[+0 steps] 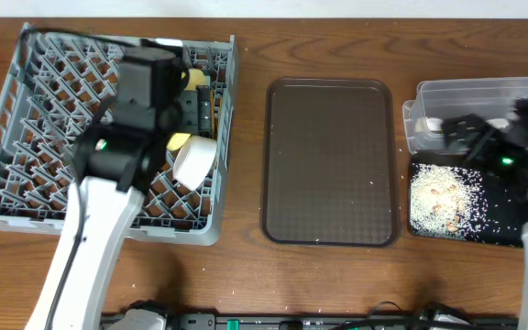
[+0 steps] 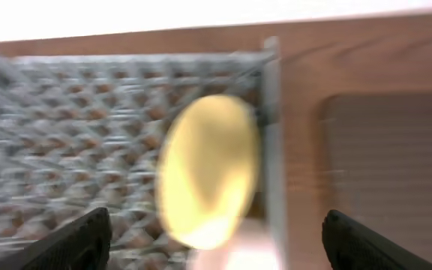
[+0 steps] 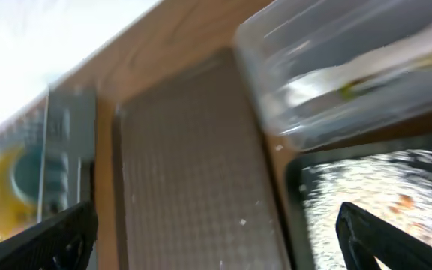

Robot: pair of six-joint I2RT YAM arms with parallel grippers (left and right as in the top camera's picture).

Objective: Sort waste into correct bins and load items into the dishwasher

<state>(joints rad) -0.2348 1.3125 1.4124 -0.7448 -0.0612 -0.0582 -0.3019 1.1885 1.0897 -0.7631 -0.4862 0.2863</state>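
Now, left fingers (image 2: 81,241): spread apart, empty, above the dish rack (image 1: 26,119).
Yellow plate (image 2: 208,169): on edge among the pegs by the rack's right wall, probably to drain.
Right fingers (image 3: 396,236): apart, holding nothing, beside the bins.
Waste: rice scraps (image 1: 443,197) on black tray (image 1: 475,234); white paper (image 3: 381,60) in clear tub (image 3: 276,67).
Views: left wrist shows the plate's face; overhead, the arm hides most of it.

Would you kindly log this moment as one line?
left pincer open over rack; yellow plate racked; right pincer open; rice on black tray
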